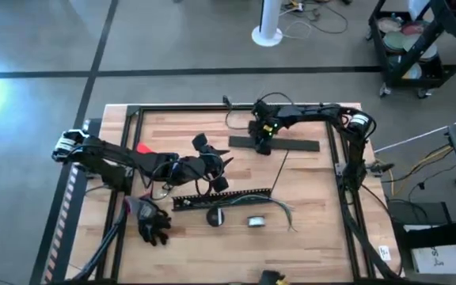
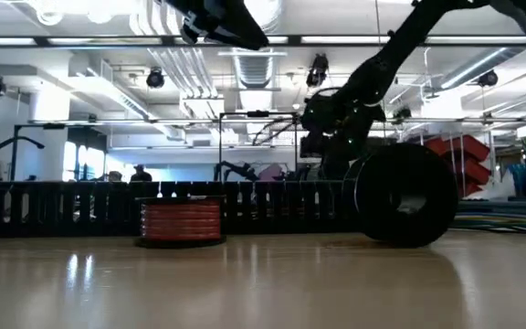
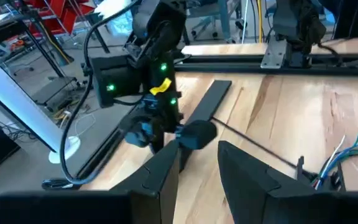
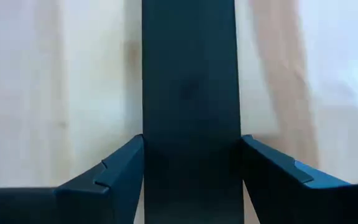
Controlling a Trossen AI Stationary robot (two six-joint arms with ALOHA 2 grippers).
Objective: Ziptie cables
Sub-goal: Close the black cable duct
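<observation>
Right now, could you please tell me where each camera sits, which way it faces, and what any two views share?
High view: overhead, looking straight down on the table, both arms and the flat black bar.
Low view: table height, looking level past the comb-toothed duct into the room; arms enter from above.
Left wrist view: on the left arm, facing the right pincer; its own fingers show.
Right wrist view: on the right arm, looking down at the bar between its fingers.
Shared: high and both wrist views show the bar.
</observation>
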